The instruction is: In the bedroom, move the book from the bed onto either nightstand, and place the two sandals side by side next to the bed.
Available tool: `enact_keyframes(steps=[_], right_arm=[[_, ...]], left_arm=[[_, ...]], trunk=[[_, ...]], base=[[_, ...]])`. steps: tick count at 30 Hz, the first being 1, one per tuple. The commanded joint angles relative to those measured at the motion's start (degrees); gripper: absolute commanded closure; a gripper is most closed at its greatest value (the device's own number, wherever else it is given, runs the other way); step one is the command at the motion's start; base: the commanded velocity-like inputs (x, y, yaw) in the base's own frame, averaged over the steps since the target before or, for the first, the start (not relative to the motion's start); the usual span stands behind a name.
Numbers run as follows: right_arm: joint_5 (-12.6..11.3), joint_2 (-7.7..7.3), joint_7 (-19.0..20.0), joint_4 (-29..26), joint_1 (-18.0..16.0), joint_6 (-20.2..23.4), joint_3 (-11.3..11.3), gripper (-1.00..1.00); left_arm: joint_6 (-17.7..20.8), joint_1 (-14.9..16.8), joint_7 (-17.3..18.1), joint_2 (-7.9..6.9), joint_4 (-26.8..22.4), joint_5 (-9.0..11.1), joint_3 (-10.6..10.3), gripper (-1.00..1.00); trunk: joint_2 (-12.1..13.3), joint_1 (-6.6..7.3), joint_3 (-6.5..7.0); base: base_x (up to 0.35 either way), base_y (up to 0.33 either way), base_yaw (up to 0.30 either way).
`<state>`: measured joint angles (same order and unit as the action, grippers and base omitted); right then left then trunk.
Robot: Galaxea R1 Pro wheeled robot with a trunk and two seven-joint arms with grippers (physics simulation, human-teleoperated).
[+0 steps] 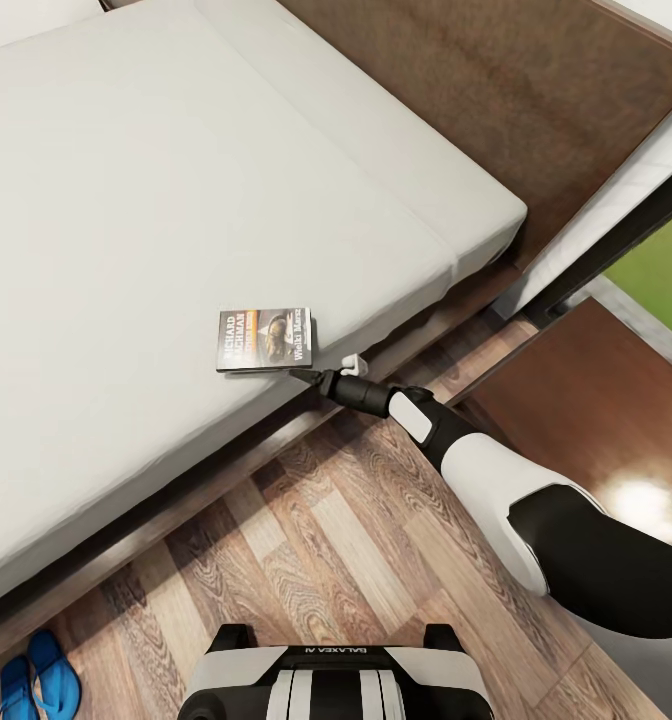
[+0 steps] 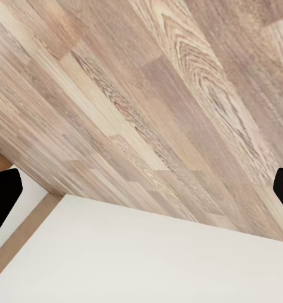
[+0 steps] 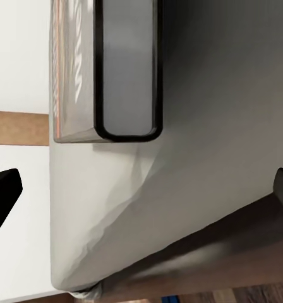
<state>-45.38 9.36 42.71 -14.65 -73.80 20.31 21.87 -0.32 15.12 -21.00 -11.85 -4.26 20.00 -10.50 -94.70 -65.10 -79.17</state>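
The book (image 1: 264,339) is found lying flat and face up on the grey mattress of the bed (image 1: 126,200), close to the mattress edge nearest the robot, its lettered cover readable from the head view; in the right wrist view the same book (image 3: 103,69) is seen end-on, resting on the sheet directly ahead of the fingers. The right gripper (image 1: 321,375) is held just beside the book's near corner, level with the mattress edge, and its fingers (image 3: 2,189) are seen spread wide to either side of the wrist picture with nothing between them, so the claw is judged open and empty. This low, sideways approach is judged to be chosen because the book is thin and flat, and a hold on its overhanging or near edge would be easier than a pinch from above. The left gripper (image 2: 141,189) is likewise seen with its dark fingertips well apart, empty, pointed at the wood-plank floor (image 2: 148,95) over a pale surface. The nightstand (image 1: 596,430) is noted to the right of the bed, near the arm, which favours it as the destination. The two sandals (image 1: 31,685) are observed on the floor near the bed frame, lying close together, apparently not yet attended to.
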Motion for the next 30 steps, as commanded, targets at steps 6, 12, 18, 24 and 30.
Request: enact_keyframes(steps=[6, 12, 18, 24, 30], right_arm=[[-0.57, 0.03, 0.01, 0.01, -0.03, 0.33, 0.2, -1.0], [-0.56, 0.01, 0.0, 0.0, -0.03, 0.28, 0.16, -1.0], [-0.54, -0.03, -0.02, 0.06, -0.03, 0.25, 0.12, -1.0], [-0.51, -0.04, -0.18, 0.18, -0.03, 0.14, 0.04, -1.0], [-0.52, -0.03, -0.74, 0.14, -0.03, 0.1, 0.03, -1.0]], left_arm=[[-0.03, 0.0, -0.18, -0.01, -0.04, 0.57, -0.49, -1.0], [-0.03, 0.0, -0.18, -0.02, -0.04, 0.57, -0.49, -1.0], [-0.03, 0.0, -0.18, -0.01, -0.04, 0.57, -0.49, -1.0], [-0.03, 0.0, -0.18, -0.01, -0.04, 0.57, -0.49, -1.0], [-0.04, 0.0, -0.18, -0.01, -0.04, 0.57, -0.49, -1.0]], trunk=[[-0.01, 0.0, -0.02], [-0.01, 0.0, -0.02], [-0.01, 0.0, -0.02], [-0.01, 0.0, -0.02], [-0.01, 0.0, -0.02]], base=[[0.0, 0.0, 0.0], [0.0, 0.0, 0.0], [0.0, 0.0, 0.0], [0.0, 0.0, 0.0], [0.0, 0.0, 0.0]])
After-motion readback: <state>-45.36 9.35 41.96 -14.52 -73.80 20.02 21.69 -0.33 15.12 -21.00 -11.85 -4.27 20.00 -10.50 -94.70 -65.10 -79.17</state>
